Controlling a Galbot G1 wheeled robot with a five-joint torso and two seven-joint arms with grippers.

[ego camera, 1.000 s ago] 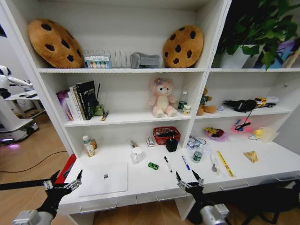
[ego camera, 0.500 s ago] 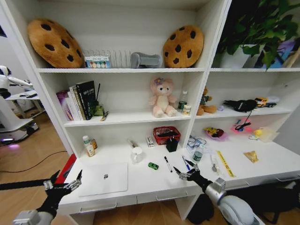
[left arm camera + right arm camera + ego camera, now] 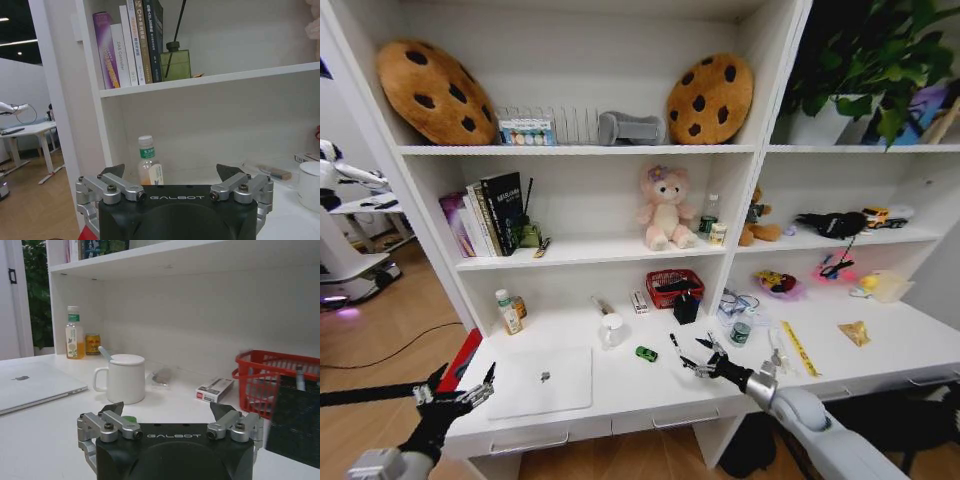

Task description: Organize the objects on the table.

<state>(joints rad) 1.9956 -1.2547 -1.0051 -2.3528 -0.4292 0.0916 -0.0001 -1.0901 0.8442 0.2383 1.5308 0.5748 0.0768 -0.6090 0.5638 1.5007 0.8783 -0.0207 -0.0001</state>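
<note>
The right end effector [image 3: 697,357], its fingers spread apart, hangs over the long white surface [image 3: 620,392] by the thin black pen [image 3: 677,349] and small green toy car [image 3: 646,353], near a red wire basket [image 3: 674,288] with dark things inside, while the left end effector [image 3: 453,390], also spread apart, waits beside the closed silver laptop [image 3: 542,381].
</note>
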